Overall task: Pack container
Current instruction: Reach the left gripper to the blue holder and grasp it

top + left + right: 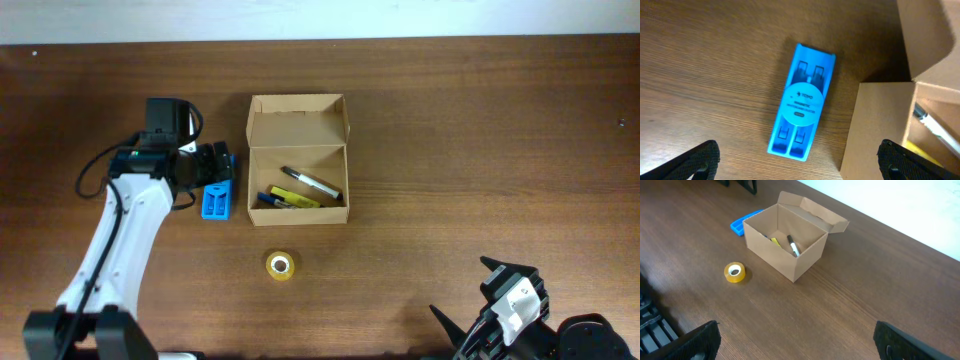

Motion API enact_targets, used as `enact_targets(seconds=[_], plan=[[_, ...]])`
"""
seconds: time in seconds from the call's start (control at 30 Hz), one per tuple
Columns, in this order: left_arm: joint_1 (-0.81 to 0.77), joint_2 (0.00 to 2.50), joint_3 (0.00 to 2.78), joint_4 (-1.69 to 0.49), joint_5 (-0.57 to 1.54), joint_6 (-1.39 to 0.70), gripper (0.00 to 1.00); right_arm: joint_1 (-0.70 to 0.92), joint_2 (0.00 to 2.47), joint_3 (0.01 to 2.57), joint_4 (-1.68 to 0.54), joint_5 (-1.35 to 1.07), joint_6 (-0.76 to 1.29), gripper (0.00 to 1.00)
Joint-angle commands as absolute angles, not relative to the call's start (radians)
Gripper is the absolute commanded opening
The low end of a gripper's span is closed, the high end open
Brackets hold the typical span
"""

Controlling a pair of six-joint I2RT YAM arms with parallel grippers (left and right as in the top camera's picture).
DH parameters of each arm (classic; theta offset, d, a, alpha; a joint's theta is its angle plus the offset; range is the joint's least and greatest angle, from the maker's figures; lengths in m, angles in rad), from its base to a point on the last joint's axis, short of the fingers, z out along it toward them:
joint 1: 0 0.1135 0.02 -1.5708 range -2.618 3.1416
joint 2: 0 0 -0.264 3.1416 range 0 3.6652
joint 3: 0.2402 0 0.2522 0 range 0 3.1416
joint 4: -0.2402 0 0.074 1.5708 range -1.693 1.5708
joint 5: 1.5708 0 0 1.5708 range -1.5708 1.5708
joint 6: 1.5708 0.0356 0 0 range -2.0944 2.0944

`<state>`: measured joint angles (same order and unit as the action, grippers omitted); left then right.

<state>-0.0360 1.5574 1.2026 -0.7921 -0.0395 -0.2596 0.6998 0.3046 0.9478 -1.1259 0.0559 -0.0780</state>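
The container sits open at the upper centre of the tabletop, lid flap back, with pens inside. The left fingers hang spread apart over the blue case, which lies just beside the box's left wall. That closeness is the likely trouble: a descending finger could catch the cardboard edge, shove the box, or pinch the wall along with the case. The right fingers, also apart, sit at lower right, well away from the tape roll.
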Motion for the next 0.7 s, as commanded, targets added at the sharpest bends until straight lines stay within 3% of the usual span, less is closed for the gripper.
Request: enact_targets(seconds=[0.0, 0.27, 0.67], plan=[[-0.022, 1.632, 1.235, -0.795, 0.030, -0.196, 1.00, 0.700, 0.305, 0.946, -1.124, 0.064, -0.070, 0.99], [0.004, 1.784, 1.251, -0.798, 0.050, -0.175, 1.00, 0.700, 0.305, 0.946, -1.124, 0.064, -0.070, 0.99], [0.005, 2.000, 1.465, -0.905, 0.072, 0.032, 0.99, 0.700, 0.305, 0.946, -1.124, 0.064, -0.070, 0.99]])
